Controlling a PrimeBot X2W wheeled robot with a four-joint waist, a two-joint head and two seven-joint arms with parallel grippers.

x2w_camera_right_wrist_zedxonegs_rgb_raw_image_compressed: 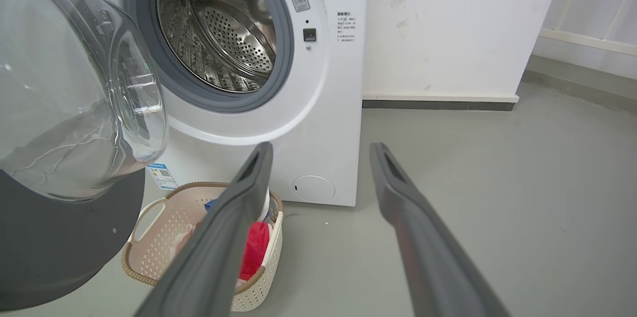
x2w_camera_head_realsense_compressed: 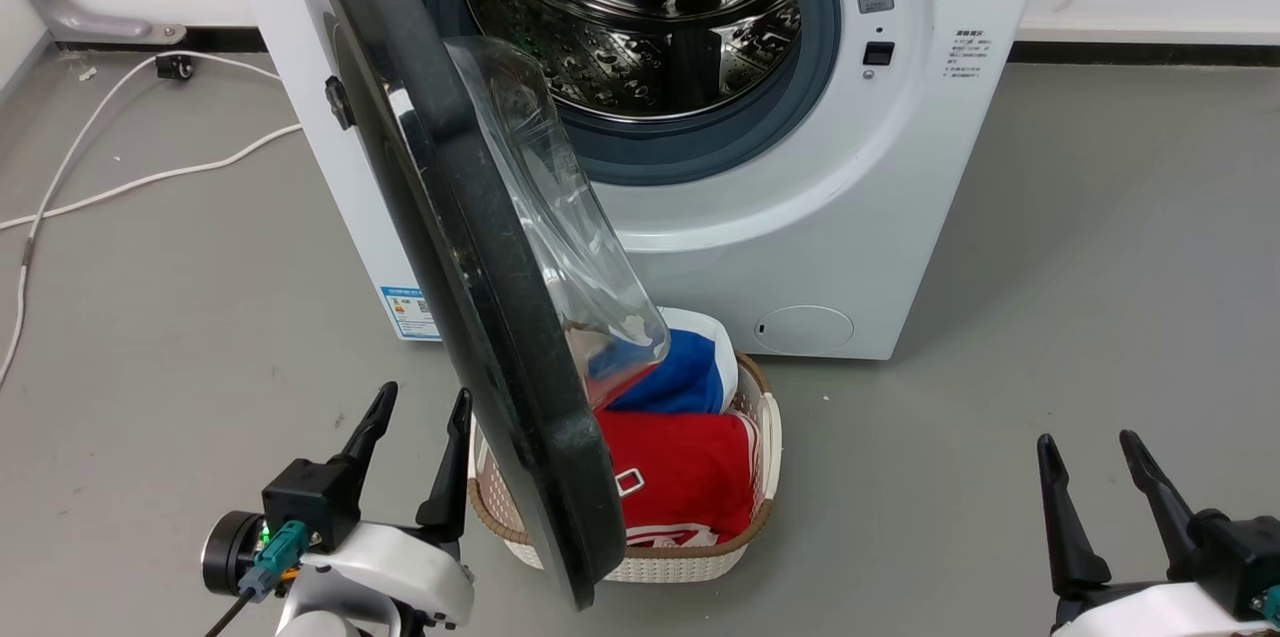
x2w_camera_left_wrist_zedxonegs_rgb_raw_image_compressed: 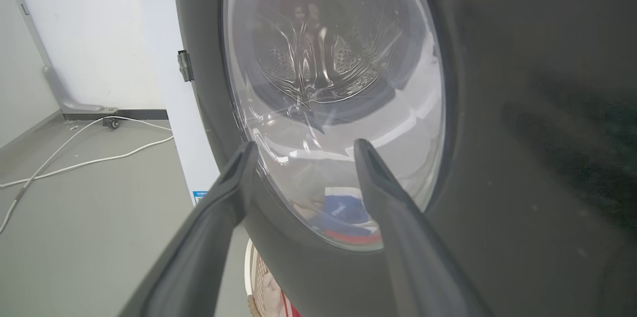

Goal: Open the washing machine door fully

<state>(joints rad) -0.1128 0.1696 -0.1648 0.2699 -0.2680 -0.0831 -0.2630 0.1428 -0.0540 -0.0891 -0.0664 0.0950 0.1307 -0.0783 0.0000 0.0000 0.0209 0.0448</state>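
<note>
Both empty, spread wide: my left gripper (x2w_camera_head_realsense_compressed: 424,392) lower left, right gripper (x2w_camera_head_realsense_compressed: 1087,437) lower right | washing machine door (x2w_camera_head_realsense_compressed: 470,317) centre frame, about half swung, overlapping laundry basket (x2w_camera_head_realsense_compressed: 700,562) | risk: my left arm sits in its swing path, could block it

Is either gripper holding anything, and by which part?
Nothing. The left gripper and right gripper both have open, empty jaws; the large glossy black door is ungripped.
</note>
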